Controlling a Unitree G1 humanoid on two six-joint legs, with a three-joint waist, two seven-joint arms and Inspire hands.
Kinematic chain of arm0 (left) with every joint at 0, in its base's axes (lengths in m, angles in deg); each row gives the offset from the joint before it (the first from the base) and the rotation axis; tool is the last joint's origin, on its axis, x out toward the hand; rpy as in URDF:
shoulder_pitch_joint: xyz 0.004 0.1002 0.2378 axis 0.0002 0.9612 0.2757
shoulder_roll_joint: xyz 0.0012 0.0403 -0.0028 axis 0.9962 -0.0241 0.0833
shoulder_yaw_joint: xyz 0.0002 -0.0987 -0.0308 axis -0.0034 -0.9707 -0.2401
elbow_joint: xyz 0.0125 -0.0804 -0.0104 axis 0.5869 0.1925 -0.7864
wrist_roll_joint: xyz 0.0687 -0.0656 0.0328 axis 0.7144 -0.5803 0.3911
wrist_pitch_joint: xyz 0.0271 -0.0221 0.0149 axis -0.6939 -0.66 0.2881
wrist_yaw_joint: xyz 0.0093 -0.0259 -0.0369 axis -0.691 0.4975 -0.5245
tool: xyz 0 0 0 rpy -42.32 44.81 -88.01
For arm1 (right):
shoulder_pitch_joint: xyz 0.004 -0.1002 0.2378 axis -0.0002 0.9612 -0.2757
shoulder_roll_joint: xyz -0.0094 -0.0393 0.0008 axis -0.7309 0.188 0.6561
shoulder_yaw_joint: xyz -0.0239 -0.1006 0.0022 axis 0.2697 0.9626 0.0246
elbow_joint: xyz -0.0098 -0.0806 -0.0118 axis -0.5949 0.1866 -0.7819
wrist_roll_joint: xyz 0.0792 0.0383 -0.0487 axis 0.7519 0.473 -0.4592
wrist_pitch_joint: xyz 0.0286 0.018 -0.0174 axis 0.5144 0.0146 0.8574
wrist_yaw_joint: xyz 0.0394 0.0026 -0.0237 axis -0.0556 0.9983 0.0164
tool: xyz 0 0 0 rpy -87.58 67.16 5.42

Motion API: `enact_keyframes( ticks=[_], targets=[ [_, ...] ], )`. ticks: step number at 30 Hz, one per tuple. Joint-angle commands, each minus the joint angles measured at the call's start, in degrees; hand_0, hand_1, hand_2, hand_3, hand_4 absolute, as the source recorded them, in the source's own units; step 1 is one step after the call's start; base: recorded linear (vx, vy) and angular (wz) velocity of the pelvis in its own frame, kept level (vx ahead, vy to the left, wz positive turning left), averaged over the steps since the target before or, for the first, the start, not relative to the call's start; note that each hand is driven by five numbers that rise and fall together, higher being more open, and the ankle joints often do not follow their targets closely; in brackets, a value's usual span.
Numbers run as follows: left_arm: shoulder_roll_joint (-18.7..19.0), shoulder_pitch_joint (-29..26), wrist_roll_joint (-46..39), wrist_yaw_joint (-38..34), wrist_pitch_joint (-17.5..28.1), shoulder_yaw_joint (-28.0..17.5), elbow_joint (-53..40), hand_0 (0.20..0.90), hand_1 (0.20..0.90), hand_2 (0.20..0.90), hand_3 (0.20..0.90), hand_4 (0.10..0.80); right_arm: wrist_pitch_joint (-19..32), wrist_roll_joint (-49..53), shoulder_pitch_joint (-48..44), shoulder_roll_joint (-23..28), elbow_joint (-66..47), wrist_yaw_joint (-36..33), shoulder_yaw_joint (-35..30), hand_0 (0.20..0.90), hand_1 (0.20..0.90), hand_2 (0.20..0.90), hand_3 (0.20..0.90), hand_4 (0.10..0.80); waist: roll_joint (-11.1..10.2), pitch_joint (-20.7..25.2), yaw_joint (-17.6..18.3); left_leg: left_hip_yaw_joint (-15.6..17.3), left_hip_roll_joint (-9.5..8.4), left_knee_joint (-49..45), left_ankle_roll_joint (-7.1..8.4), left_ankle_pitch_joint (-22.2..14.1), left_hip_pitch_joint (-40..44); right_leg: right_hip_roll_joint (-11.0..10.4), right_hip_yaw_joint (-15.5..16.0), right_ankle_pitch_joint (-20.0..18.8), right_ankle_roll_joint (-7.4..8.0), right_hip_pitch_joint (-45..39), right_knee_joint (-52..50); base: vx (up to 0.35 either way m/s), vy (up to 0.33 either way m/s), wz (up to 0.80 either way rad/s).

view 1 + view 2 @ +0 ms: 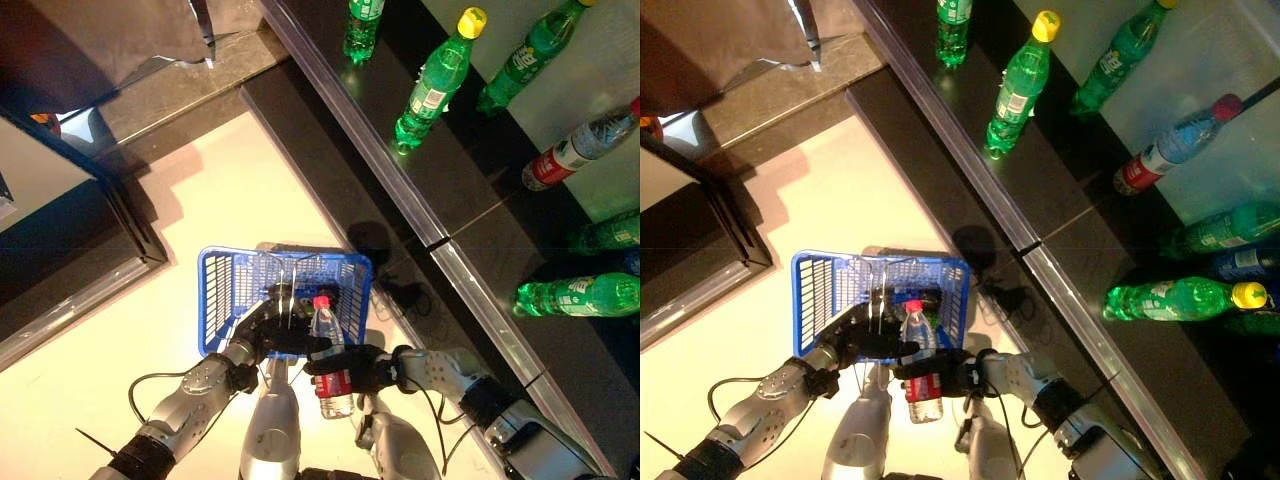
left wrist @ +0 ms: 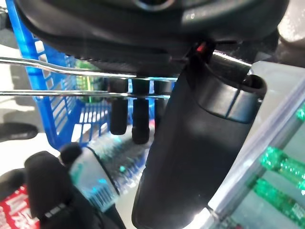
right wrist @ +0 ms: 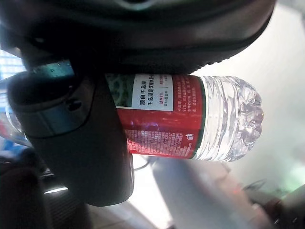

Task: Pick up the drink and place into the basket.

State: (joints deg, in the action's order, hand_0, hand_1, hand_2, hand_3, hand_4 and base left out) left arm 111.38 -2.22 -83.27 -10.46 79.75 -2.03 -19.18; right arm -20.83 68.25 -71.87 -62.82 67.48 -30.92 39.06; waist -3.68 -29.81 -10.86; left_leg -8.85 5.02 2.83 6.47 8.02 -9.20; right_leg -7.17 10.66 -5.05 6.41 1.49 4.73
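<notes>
The right robot hand (image 1: pixel 952 375) grips a water bottle (image 1: pixel 919 365) beside the blue basket (image 1: pixel 815 285) held by the left robot hand (image 1: pixel 855 340).

I see a red and white label with small Chinese print on the water bottle (image 3: pixel 190 117); I cannot read it surely.

Overhead lighting renders the pale floor (image 1: pixel 60 400) bright and nearly washed out, while the dark glossy counter (image 1: pixel 400 170) carries mirror reflections and a bright streak along its near edge. Green bottles (image 1: pixel 435 80) glint sharply. In both wrist views the hands (image 3: pixel 81 143) loom dark and blurred; backgrounds dissolve.
</notes>
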Motion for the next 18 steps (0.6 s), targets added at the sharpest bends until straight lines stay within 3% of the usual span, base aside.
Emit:
enact_keyframes(
  ticks=[1, 8, 18],
  targets=[
    [-3.9, -7.0, 1.8, 12.5, 11.6, 2.8, -17.5, 0.3, 0.3, 0.3, 0.2, 0.1, -3.2, 4.6, -0.7, -4.2, 0.3, 5.3, 1.2, 0.3, 0.3, 0.3, 0.2, 0.1, 0.6, 8.0, -0.6, -0.7, -0.7, -1.6, -4.17, -1.9, -0.8, -3.8, -0.7, -0.8, -0.45, 3.2, -5.3, 0.0, 0.0, 0.0],
    [-0.8, -12.5, 4.0, 22.5, 9.5, 8.8, -17.9, 0.3, 0.3, 0.3, 0.2, 0.1, -4.8, 8.8, -7.9, -2.4, 9.7, 6.4, -1.2, 0.3, 0.3, 0.3, 0.2, 0.1, 1.6, 8.0, -0.6, -0.3, -0.67, -1.7, -4.21, -1.7, -1.1, -4.0, -0.6, -1.0, -0.45, 3.8, -5.6, 0.003, 0.04, 0.01],
    [1.7, -18.9, 1.9, 26.3, 8.7, 15.2, -18.4, 0.3, 0.3, 0.3, 0.2, 0.1, -5.3, -2.8, -16.3, 2.0, 20.2, 12.9, -2.2, 0.3, 0.3, 0.3, 0.2, 0.1, 2.6, 7.5, 0.3, 0.7, -0.68, -2.1, -4.34, -1.9, -1.9, -4.5, -1.3, -1.3, -0.21, 5.4, -6.3, -0.001, 0.052, -0.01]
  ],
)
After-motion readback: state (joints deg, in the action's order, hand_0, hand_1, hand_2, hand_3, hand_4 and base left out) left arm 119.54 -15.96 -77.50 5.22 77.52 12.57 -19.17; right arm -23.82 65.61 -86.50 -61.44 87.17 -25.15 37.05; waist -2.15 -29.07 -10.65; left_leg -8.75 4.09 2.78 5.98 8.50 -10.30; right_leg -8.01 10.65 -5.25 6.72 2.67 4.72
